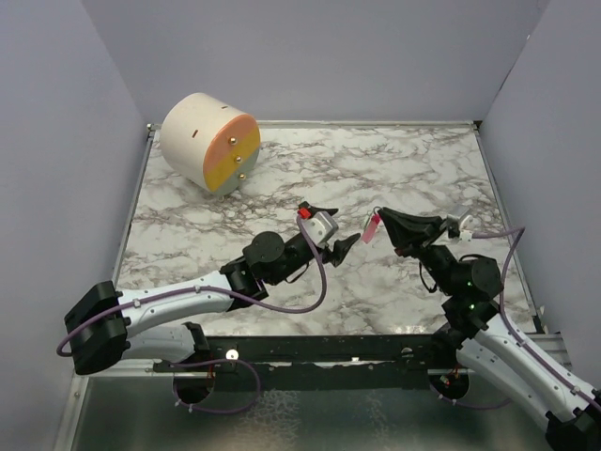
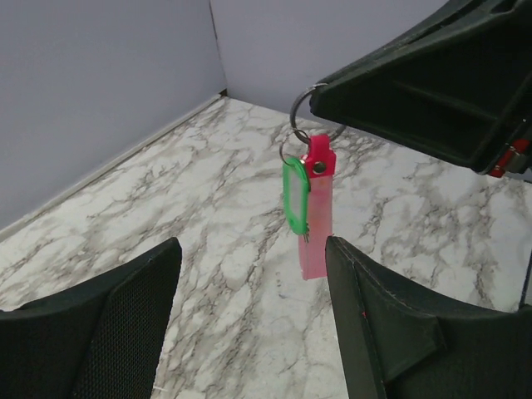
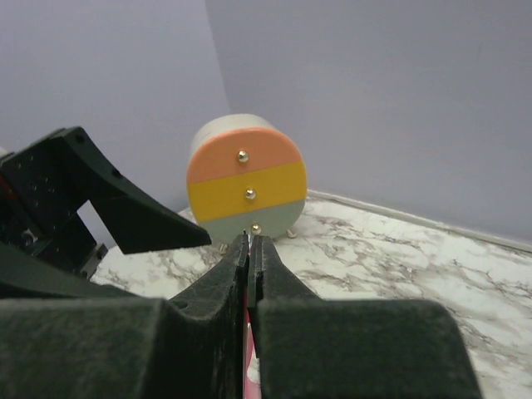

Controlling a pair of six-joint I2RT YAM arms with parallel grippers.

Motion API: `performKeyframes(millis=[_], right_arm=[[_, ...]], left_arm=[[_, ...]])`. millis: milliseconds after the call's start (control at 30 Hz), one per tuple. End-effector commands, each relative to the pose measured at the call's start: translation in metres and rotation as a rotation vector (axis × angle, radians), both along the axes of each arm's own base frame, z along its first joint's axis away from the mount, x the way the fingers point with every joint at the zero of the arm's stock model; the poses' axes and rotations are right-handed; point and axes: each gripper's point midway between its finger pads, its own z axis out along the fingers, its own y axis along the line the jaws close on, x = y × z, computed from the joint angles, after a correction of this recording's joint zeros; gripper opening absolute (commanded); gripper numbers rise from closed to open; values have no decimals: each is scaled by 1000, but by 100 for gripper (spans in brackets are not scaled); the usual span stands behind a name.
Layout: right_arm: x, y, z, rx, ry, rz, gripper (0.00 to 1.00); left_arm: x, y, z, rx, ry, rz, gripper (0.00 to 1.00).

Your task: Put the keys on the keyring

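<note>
My right gripper is shut on the keyring, pinching its silvery metal ring and holding it above the table. The pink strip hangs straight down from that ring. The green key dangles on a small ring against the strip's left side. In the right wrist view only a sliver of pink strip shows between the closed jaws. My left gripper is open just left of the keyring. Its fingers point toward the strip's lower end and touch nothing.
A round cream drawer unit with orange, yellow and grey fronts stands at the back left of the marble table. Grey walls enclose the table on three sides.
</note>
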Motion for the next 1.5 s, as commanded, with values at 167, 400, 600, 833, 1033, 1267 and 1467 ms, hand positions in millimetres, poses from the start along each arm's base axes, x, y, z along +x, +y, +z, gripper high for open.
performKeyframes(millis=[167,400,600,833,1033,1267,1467], right_arm=[[-12,-8,17,116,-8,22,1],[-17,-2,18,142,-14,72,1],[-23,1,21,156,-26,107,1],[-30,6,23,156,-39,153,1],[-33,9,23,154,-47,180,1],[-36,16,21,159,-46,222,1],[-39,15,22,174,-54,232,1]], left_arm=[[-28,-6,37,-124,-154,4,72],[-36,-17,37,-139,-193,-6,72],[-39,-26,36,-133,-203,-2,72],[-38,-29,37,-149,-212,26,72],[-38,-22,41,-196,-228,57,72],[-39,-24,40,-195,-245,46,70],[-39,-32,36,-178,-250,31,60]])
